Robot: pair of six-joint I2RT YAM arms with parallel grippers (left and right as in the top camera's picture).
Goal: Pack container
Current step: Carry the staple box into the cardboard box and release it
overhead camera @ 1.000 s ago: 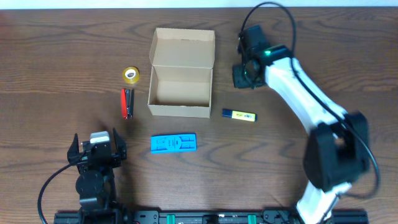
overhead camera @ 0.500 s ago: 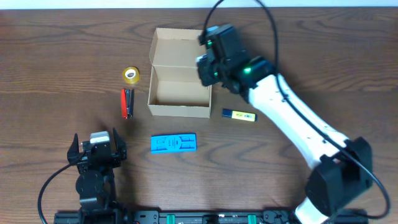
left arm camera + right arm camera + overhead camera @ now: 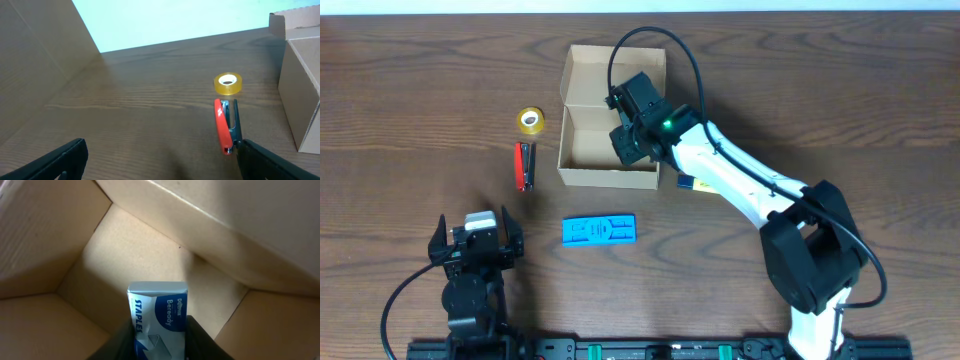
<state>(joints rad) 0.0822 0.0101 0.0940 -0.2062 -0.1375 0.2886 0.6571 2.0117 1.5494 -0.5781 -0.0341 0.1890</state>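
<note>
The tan cardboard container [image 3: 582, 150] stands open at the table's middle back, its lid flap folded away. My right gripper [image 3: 630, 140] reaches over its right part and is shut on a small blue-and-white staples box [image 3: 158, 315], held above the container's bare floor [image 3: 130, 245]. My left gripper [image 3: 160, 160] is open and empty near the front left, low over the table; it also shows in the overhead view [image 3: 475, 240]. A red stapler [image 3: 524, 165] and a yellow tape roll [image 3: 530, 120] lie left of the container.
A blue flat item [image 3: 599, 230] lies in front of the container. A yellow-and-blue highlighter [image 3: 685, 182] lies to its right, partly under my right arm. In the left wrist view the stapler [image 3: 222, 125], tape roll [image 3: 228, 83] and container wall [image 3: 302, 90] are ahead.
My right arm has swung left from beside the container's right side to over its inside, carrying the staples box. The left arm has not moved.
</note>
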